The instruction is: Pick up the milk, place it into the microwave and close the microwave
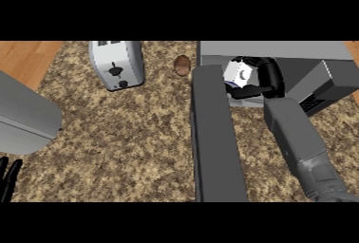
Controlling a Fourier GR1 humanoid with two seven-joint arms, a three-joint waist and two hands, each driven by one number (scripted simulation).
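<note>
The milk [238,73] is a white carton with a blue band, held at the mouth of the microwave [280,50]. My right hand [265,78] is curled round it from the right, thumb below the carton. The microwave stands at the back right with its door [216,137] swung open toward me, a long dark grey slab running down the middle of the view. My left hand [8,175] rests at the lower left edge with straight fingers up, far from the milk.
A silver toaster [117,64] stands at the back left on the speckled counter [126,142]. A small brown potato-like item [182,65] lies beside the microwave. A grey box-like object [24,118] juts in at the left edge.
</note>
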